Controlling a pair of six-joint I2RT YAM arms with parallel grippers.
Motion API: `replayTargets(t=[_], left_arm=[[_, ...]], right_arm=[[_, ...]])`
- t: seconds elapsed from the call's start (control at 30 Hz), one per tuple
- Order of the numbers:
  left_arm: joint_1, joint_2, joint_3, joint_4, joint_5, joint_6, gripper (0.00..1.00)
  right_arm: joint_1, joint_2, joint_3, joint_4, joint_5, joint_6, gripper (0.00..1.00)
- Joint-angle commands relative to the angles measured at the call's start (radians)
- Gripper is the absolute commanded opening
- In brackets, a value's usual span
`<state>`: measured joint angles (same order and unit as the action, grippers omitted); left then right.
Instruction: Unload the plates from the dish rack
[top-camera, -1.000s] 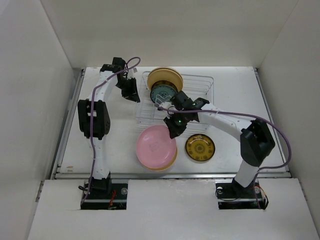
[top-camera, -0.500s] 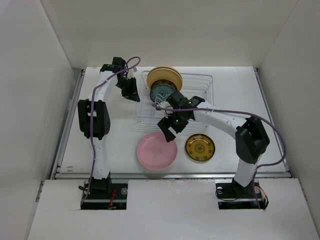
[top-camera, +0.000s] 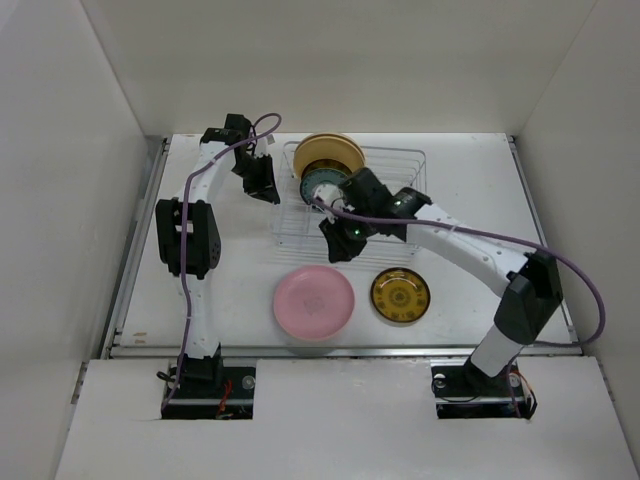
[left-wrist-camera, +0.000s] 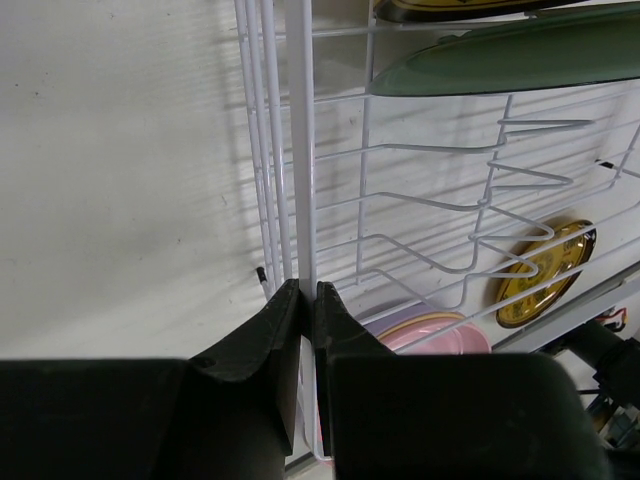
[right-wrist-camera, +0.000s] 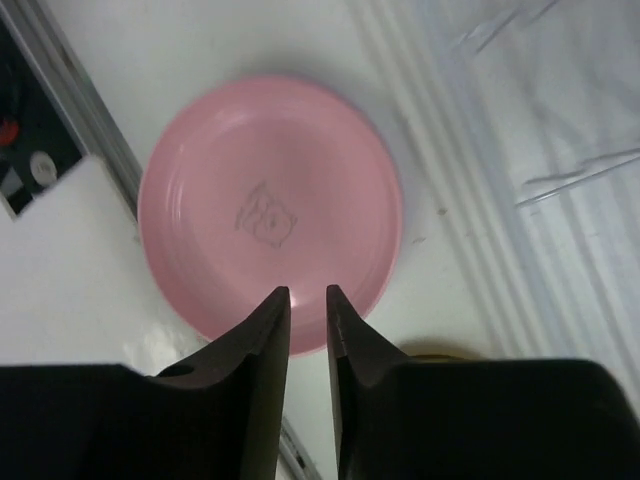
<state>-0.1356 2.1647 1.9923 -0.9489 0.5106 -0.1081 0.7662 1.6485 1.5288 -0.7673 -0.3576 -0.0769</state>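
The dish rack stands at the back middle of the table. A yellow-orange plate and a teal patterned plate stand upright at its left end. A pink plate lies flat on the table in front of the rack, and a dark brown-gold plate lies to its right. My left gripper is shut on a wire of the rack's left edge. My right gripper is slightly open and empty, above the table between rack and pink plate.
In the left wrist view, lavender and yellow rims show under the pink plate; the teal plate and brown-gold plate show through the wires. White walls close in the table. The rack's see-through side is beside my right gripper.
My right gripper let go of the pink plate, which now lies flat on the stack. The right arm has drawn back towards the rack. The left arm has not moved.
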Motion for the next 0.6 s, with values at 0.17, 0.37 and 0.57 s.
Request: replayTargets(t=[0.17, 0.37, 0.57], left_arm=[[0.013, 0.011, 0.033, -0.048, -0.034, 0.021, 0.0], [0.013, 0.011, 0.033, -0.048, -0.034, 0.021, 0.0], [0.013, 0.011, 0.033, -0.048, -0.043, 0.021, 0.0]], right_arm=[[0.157, 0.076, -0.209, 0.084, 0.015, 0.034, 0.23], [0.168, 0.142, -0.245, 0.166, 0.069, 0.085, 0.3], [0.168, 0.185, -0.256, 0.198, 0.164, 0.115, 0.3]])
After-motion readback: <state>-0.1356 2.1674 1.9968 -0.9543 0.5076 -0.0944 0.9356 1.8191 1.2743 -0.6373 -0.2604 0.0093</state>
